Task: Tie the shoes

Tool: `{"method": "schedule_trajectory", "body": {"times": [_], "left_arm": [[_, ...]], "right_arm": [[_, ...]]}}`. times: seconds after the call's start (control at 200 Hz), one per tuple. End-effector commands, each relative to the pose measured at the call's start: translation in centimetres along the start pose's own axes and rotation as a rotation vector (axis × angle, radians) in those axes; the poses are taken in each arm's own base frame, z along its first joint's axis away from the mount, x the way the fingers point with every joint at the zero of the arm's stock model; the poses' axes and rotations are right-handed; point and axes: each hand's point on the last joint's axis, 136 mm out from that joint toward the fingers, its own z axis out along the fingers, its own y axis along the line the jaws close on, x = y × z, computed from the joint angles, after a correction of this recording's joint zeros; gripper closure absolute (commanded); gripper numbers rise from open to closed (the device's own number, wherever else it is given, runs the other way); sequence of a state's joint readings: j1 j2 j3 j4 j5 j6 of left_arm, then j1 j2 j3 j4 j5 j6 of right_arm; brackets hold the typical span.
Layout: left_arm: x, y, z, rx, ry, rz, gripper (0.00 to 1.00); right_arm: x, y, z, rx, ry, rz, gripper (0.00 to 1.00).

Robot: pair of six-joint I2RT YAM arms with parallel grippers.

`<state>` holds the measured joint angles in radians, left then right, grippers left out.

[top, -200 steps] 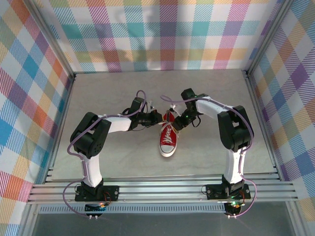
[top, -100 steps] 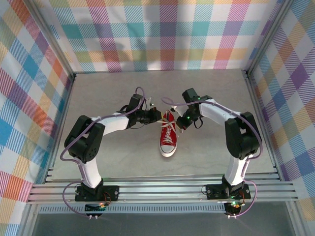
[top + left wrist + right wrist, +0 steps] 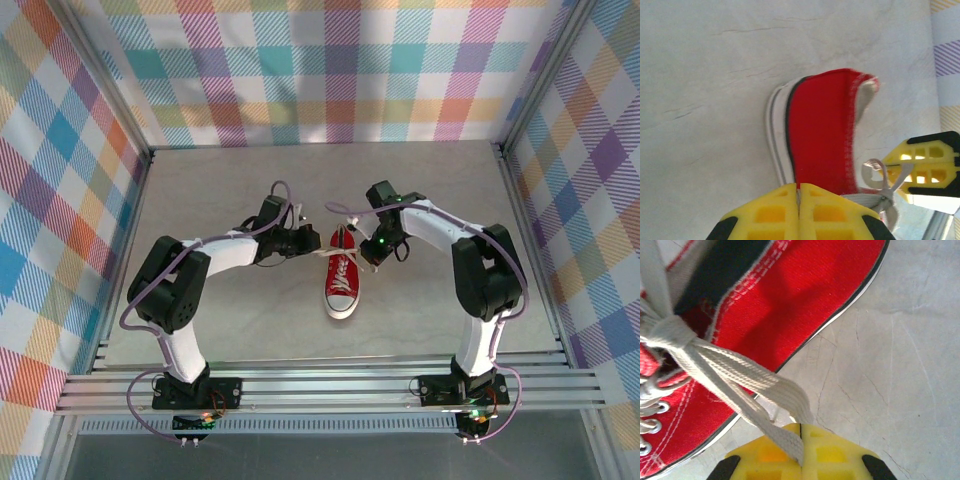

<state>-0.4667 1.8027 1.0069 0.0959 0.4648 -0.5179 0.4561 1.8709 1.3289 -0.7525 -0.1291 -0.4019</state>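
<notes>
Currently shoe (image 3: 341, 278) sits mid-table (image 3: 230, 320), toe toward near edge. Right gripper (image 3: 800, 432) pinches a lace (image 3: 740, 372); left gripper (image 3: 799, 192) pressed together, apparently on the other end, flanking the heel, presumably to cinch the knot

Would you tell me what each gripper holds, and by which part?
The right gripper pinches a white lace out from the knot. The left gripper has shut jaws, seemingly on the other lace; that pinch is hidden.
</notes>
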Motion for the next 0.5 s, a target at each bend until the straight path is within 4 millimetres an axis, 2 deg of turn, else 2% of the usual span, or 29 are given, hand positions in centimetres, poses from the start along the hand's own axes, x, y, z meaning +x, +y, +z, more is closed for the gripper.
{"method": "schedule_trajectory", "body": {"times": [0.0,0.3,0.365,0.44,0.47,0.495], "left_arm": [[0.2,1.9,-1.1,-0.06,-0.018,-0.001,1.0],[1.4,4.5,-1.1,-0.096,-0.054,-0.057,1.0],[1.7,4.3,-0.9,-0.082,-0.035,-0.052,1.0],[1.2,3.1,-1.0,-0.033,-0.046,-0.031,0.99],[0.9,2.5,-1.3,-0.017,-0.054,-0.017,0.88],[0.4,2.0,-1.7,-0.008,-0.068,-0.005,0.79]], "right_arm": [[0.4,-0.3,-0.1,0.013,0.047,-0.002,1.0],[0.5,-0.2,0.1,0.012,0.049,-0.007,1.0],[0.2,-0.3,0.0,0.015,0.043,-0.001,1.0],[-0.6,-0.1,-0.6,0.002,0.019,0.011,1.0],[-1.0,0.1,-1.0,-0.004,-0.005,0.01,0.91],[-1.4,0.3,-1.5,-0.005,-0.028,0.011,0.77]]}}
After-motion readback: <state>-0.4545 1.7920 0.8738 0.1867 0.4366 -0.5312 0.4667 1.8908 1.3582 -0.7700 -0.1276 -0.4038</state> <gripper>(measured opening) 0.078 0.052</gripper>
